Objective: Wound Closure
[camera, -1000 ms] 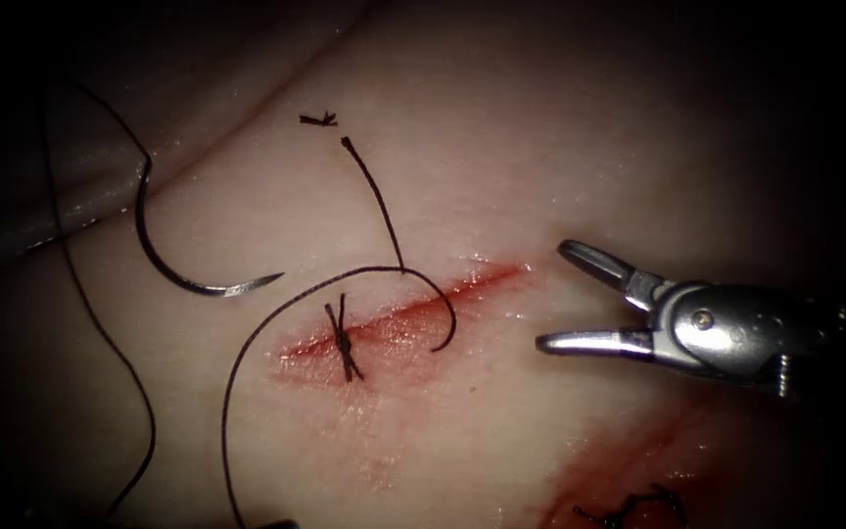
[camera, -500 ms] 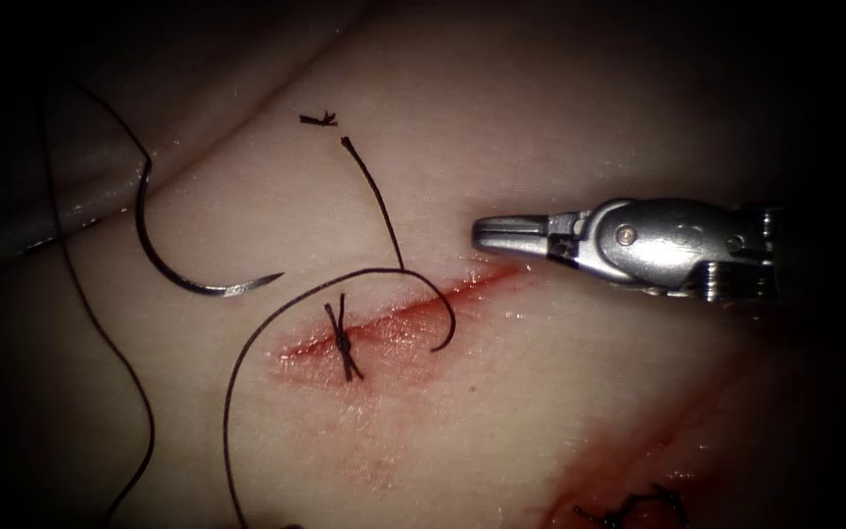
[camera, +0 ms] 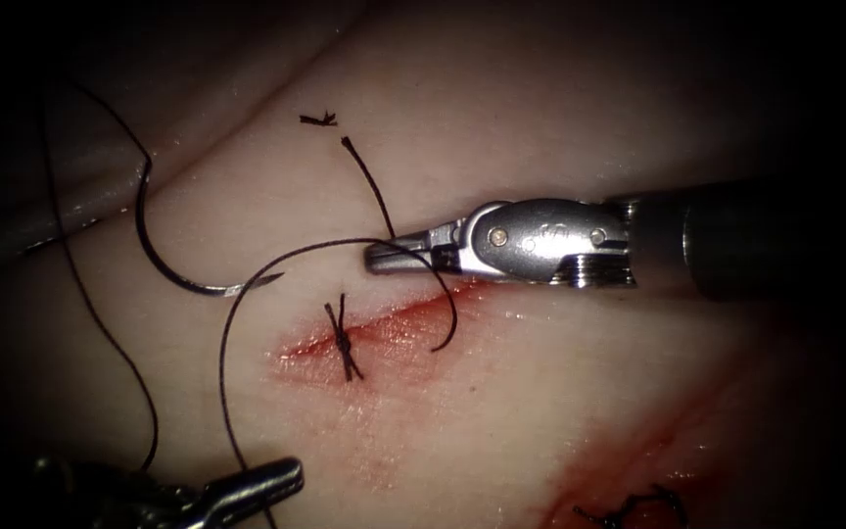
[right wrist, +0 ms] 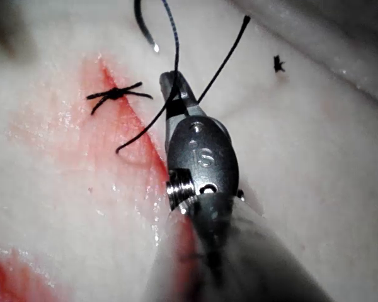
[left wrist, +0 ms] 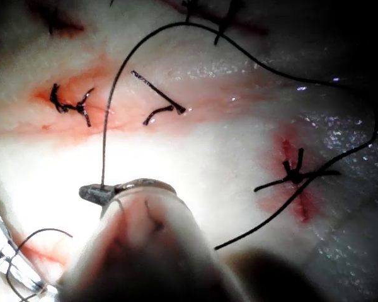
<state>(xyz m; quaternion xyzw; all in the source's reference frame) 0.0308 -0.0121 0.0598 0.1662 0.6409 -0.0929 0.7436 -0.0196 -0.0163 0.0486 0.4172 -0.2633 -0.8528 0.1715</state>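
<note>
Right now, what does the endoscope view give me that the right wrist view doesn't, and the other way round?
Endoscope view: the needle lying whole on the tissue, left of the cut, not driven in and held by neither tool. It also shows the left tool, its fingers shut on the thread.
Right wrist view: a close look at that thread crossing the shut fingers of the right tool. Whether they grip it, I cannot tell.
Both: right tool, thread, cut, the tied stitch and red fluid.

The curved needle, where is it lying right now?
In the endoscope view the needle lies free on the tissue, left of the cut, held by neither pincer, its tip pointing toward the knotted stitch.
</note>
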